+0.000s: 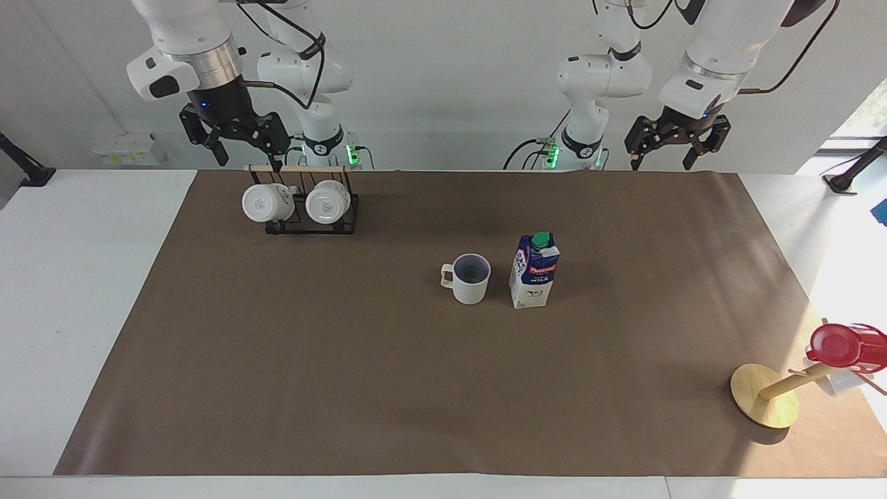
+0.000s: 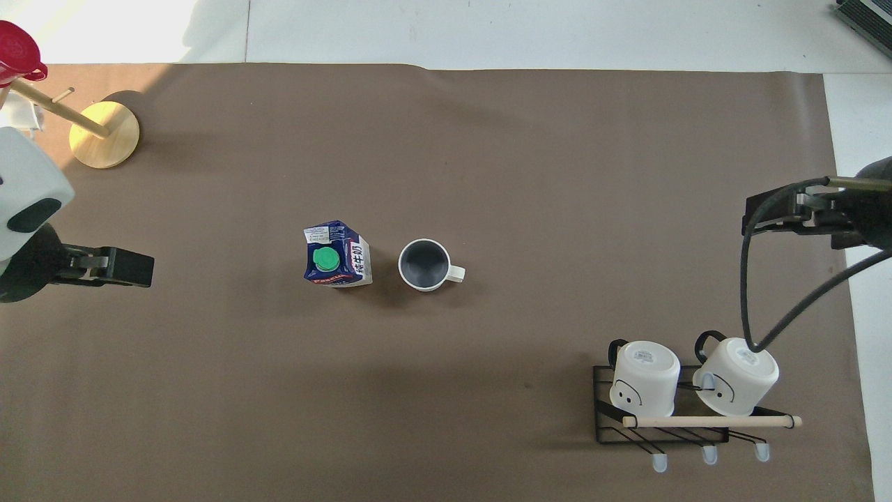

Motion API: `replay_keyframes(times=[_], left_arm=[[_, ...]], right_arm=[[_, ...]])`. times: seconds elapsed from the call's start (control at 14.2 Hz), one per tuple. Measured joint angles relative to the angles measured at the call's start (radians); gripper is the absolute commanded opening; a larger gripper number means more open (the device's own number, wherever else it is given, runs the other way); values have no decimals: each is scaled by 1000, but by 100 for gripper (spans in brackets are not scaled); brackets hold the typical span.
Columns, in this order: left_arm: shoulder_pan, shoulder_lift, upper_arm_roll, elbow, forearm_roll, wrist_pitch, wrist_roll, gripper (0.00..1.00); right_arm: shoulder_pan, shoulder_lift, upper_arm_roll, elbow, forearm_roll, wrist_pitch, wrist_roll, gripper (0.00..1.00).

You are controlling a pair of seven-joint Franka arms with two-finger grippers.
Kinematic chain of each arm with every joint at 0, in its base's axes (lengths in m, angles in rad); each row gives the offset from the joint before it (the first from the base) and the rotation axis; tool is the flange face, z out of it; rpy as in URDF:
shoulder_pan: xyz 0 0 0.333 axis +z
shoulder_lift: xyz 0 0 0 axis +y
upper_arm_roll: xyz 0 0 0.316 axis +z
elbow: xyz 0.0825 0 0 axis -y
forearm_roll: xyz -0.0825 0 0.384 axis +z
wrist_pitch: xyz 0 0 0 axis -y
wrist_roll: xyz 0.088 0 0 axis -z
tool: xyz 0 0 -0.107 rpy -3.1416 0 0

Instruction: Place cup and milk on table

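Note:
The cup (image 1: pixel 471 280) (image 2: pixel 425 265), off-white with a dark inside, stands upright in the middle of the table's brown sheet (image 1: pixel 346 388) (image 2: pixel 529 153). Its handle points toward the right arm's end. Beside it, toward the left arm's end, the milk (image 1: pixel 534 272) (image 2: pixel 336 255) stands upright with its green cap on top. My left gripper (image 1: pixel 671 159) (image 2: pixel 129 267) hangs open and empty, high over the left arm's end of the table, well away from the carton. My right gripper (image 1: pixel 246 156) (image 2: pixel 787 213) is open and empty, waiting high over the table, beyond the mug rack.
A black wire rack (image 1: pixel 312 220) (image 2: pixel 662 418) with two white mugs stands near the right arm's base. An upright wooden stand (image 1: pixel 764 395) (image 2: pixel 104 125) carrying a red cup (image 1: pixel 842 345) (image 2: pixel 17 45) stands at the corner farthest from the robots, at the left arm's end.

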Motion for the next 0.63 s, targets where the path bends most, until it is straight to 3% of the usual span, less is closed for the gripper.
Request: replay_keyframes(times=[0.63], left_arm=[[18,-14,23,0,0,-42,11,100]], right_arm=[[0,0,0,0,0,0,0,100]])
